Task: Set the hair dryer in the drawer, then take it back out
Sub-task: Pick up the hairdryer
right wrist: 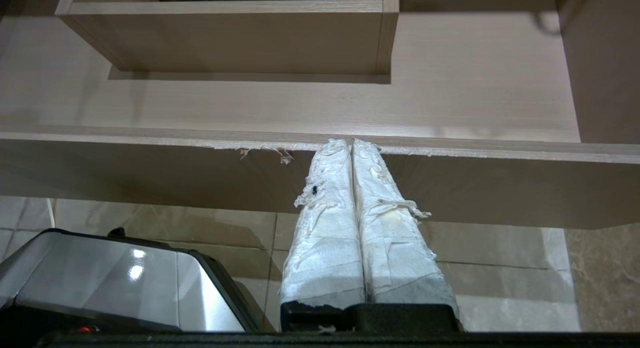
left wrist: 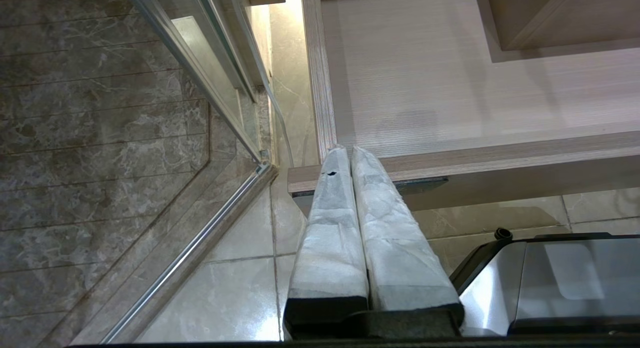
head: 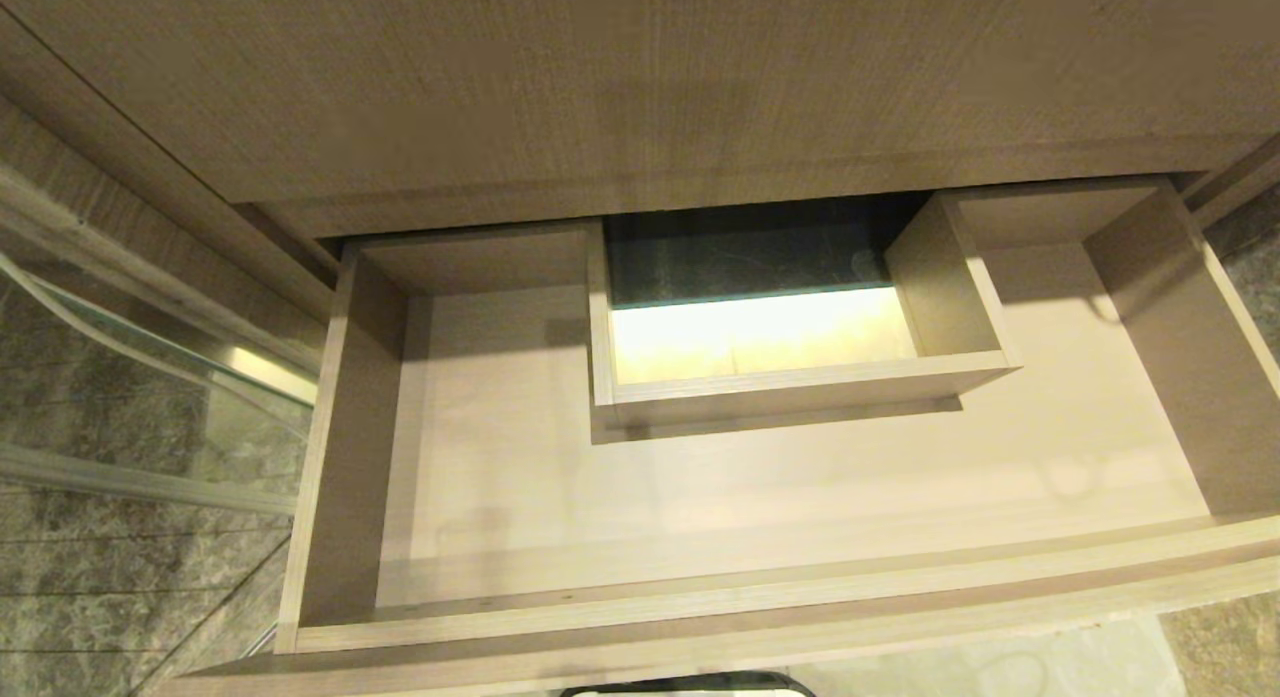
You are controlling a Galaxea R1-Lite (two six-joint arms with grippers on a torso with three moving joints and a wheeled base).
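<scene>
Hair dryer is nowhere seen; the drawer [head: 760, 477] lies open beyond both closed, empty jaws, so either step judged pending, and the dryer must be located first.

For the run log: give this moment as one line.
drawer: open, no hair dryer visible | left gripper: shut, empty | right gripper: shut, empty

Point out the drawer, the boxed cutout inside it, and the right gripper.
drawer [head: 800, 497]: head view, on its bare floor.
boxed cutout [head: 800, 385]: head view, on its front wall.
right gripper [right wrist: 352, 144]: right wrist view, between its shut fingertips, at the drawer's front edge.
</scene>
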